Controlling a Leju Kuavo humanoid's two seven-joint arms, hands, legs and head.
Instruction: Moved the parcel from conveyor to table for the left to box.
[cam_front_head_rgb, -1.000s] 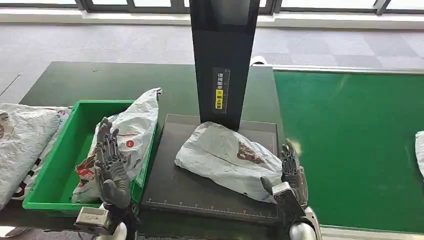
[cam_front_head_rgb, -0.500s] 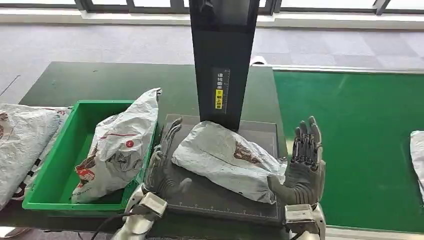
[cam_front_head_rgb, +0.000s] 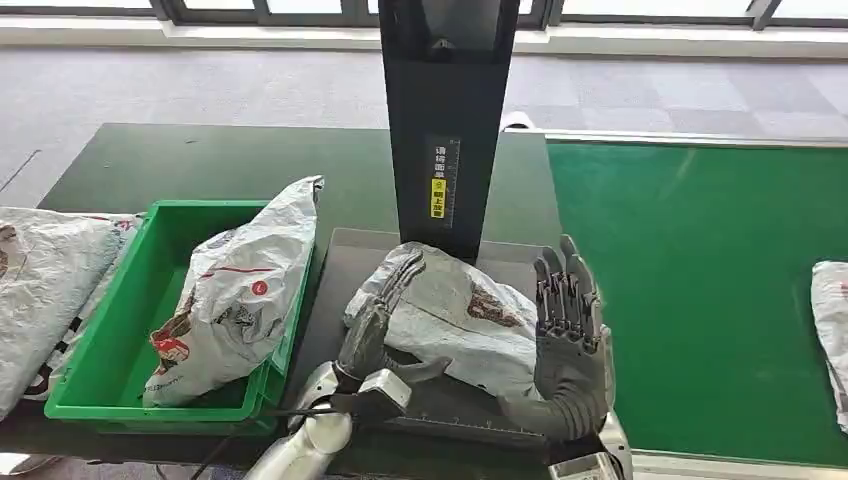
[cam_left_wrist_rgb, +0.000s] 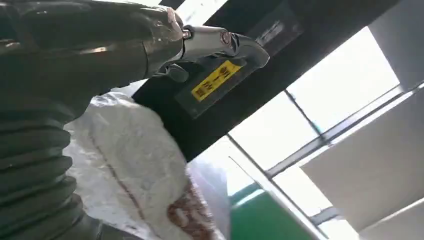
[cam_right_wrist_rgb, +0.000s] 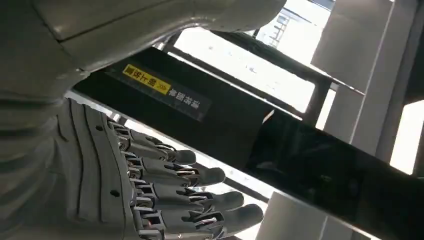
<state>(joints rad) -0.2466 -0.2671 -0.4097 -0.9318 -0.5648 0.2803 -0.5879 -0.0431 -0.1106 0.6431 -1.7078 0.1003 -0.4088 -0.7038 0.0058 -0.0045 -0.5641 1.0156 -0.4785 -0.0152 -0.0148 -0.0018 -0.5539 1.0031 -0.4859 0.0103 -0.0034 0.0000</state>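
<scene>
parcel (cam_front_head_rgb: 455, 320) on black platform (cam_front_head_rgb: 340, 270), left hand (cam_front_head_rgb: 378, 318) touching, right hand (cam_front_head_rgb: 568, 335) beside

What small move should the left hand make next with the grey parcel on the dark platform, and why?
Probably move the left hand, still open, further right over the near left edge of the grey parcel. Its fingers lie spread over that edge and do not seem to grip yet, while the right hand stands open beside the parcel's other end. The green bin, already holding one parcel, waits to its left.
</scene>
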